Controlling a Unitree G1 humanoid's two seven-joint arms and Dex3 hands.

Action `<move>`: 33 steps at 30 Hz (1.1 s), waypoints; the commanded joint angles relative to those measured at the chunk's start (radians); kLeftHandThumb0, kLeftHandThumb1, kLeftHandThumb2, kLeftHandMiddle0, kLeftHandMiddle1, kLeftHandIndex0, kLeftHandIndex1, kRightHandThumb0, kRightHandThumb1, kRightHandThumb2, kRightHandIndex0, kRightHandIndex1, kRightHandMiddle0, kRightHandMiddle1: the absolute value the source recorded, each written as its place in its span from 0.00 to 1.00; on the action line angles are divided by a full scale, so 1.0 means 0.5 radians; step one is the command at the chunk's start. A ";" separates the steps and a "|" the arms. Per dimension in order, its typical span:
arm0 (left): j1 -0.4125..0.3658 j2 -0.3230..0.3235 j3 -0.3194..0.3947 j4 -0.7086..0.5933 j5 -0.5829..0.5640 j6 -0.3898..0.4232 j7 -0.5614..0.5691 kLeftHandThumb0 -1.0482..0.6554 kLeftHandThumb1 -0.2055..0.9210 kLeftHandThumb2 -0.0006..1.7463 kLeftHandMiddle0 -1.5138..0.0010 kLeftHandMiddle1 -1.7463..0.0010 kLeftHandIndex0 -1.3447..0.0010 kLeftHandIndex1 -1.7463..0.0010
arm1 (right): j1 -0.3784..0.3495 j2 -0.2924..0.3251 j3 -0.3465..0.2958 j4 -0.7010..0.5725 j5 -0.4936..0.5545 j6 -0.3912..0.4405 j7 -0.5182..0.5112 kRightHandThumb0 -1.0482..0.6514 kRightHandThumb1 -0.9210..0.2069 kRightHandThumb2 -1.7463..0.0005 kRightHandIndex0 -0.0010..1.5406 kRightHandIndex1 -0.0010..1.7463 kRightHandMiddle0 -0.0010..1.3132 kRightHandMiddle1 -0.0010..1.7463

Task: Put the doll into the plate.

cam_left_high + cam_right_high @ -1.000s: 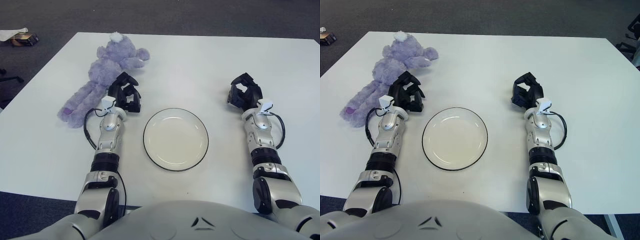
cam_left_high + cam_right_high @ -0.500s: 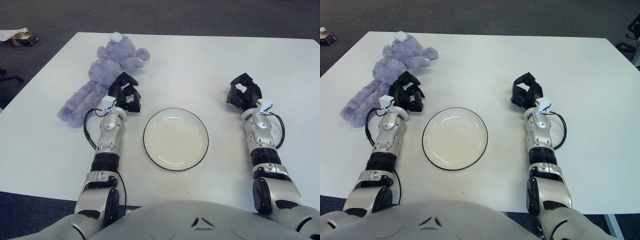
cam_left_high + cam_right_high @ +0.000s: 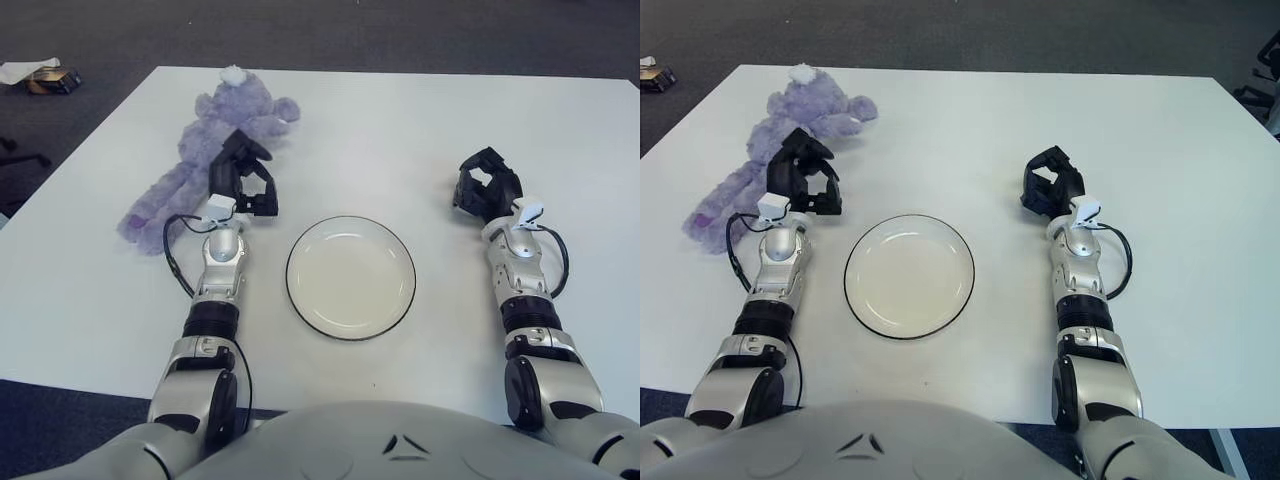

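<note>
Since the earlier frame, left hand [image 3: 243,180] has turned a little but barely moved; it still shows over the near right edge of the doll [image 3: 205,155]. Its fingers are curled but close on nothing; whether they touch the plush cannot be told. Doll, plate and right hand are unchanged in position.

Far left, off the table, small clutter [image 3: 40,75] lies on dark grey carpet [image 3: 400,30], which runs along the far side of the room.

On the white table [image 3: 380,130], the purple doll lies at the far left, head toward the far edge, long limbs trailing toward the near left. It is well apart from the plate.

Centre, near side: a white plate [image 3: 351,277] with a dark rim, flat on the table, nothing in it. It sits between the two forearms.

Right: right hand [image 3: 487,187] shows to the right of the plate and slightly farther, fingers curled, holding nothing.

Table surface is plain white, unmarked apart from a small dark speck near the front edge.
</note>
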 commanded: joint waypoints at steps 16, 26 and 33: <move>0.227 0.142 -0.182 0.098 0.908 -0.044 0.999 0.61 0.20 0.93 0.45 0.00 0.51 0.07 | 0.136 0.060 0.028 0.116 -0.017 0.109 -0.004 0.37 0.34 0.40 0.65 1.00 0.34 1.00; 0.249 0.169 -0.248 -0.021 1.009 0.090 1.164 0.61 0.46 0.75 0.65 0.01 0.63 0.02 | 0.137 0.056 0.034 0.116 -0.024 0.105 0.002 0.38 0.32 0.42 0.63 1.00 0.33 1.00; 0.297 0.168 -0.269 -0.166 1.079 0.364 1.187 0.61 0.82 0.46 0.82 0.03 0.84 0.00 | 0.136 0.055 0.037 0.118 -0.024 0.100 0.011 0.37 0.32 0.42 0.63 1.00 0.33 1.00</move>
